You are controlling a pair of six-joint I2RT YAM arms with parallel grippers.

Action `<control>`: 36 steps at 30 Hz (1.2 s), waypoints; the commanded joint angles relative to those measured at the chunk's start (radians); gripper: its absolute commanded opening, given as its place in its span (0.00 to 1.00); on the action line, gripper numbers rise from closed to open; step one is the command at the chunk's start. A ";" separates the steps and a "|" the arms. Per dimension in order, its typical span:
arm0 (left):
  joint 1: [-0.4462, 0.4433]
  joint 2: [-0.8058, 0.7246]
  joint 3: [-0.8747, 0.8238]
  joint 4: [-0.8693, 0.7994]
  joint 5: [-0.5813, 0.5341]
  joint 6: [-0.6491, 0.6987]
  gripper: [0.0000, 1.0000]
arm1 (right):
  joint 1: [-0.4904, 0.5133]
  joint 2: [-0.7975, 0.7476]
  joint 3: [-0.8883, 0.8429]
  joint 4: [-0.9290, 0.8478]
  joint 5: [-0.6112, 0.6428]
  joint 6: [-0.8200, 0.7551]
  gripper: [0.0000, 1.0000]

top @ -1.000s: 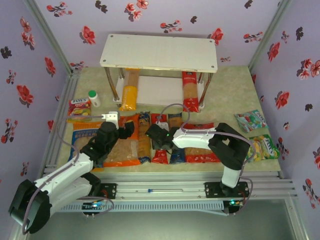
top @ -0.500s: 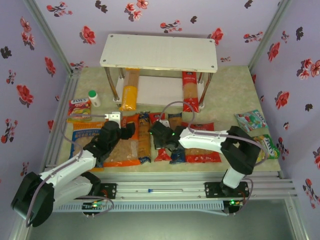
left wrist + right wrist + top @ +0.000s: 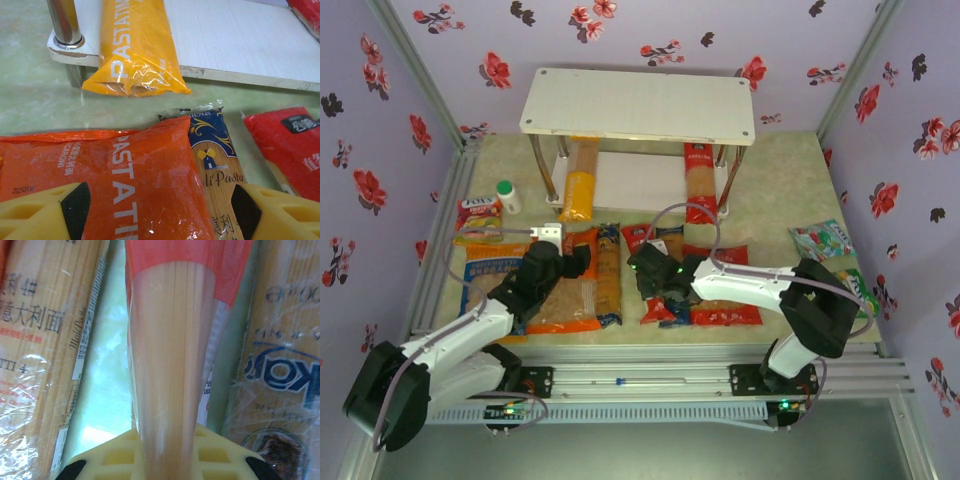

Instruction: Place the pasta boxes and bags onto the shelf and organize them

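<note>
At the left, the left tool (image 3: 566, 262) hung over the orange bag (image 3: 575, 305), which lay flat on the counter (image 3: 770, 190); the left wrist view showed its two yellow fingers (image 3: 35, 215) wide apart with the bag between them, but I could not tell if they touched it; this view also showed the yellow pack (image 3: 135, 45) lying on the lower board of the shelf (image 3: 638, 105), its near end past the edge; just right of the bag lay a dark blue pack (image 3: 215, 167); further right, the right tool (image 3: 648, 275) was clamped on a red pack (image 3: 638, 240) just coming up off the counter; the right wrist view made this plain, the pack of pale strands running up from between the yellow fingers, with other packs lying beside it on both sides.
</note>
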 commanded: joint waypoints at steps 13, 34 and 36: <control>0.005 0.030 0.074 -0.010 0.037 0.000 0.78 | -0.258 0.029 0.297 0.076 0.084 -0.216 0.00; 0.003 0.065 0.107 -0.044 0.062 0.009 0.78 | -0.434 0.330 0.572 0.168 0.138 -0.333 0.00; 0.001 0.073 0.111 -0.044 0.064 0.010 0.78 | -0.441 0.344 0.579 0.171 0.173 -0.334 0.00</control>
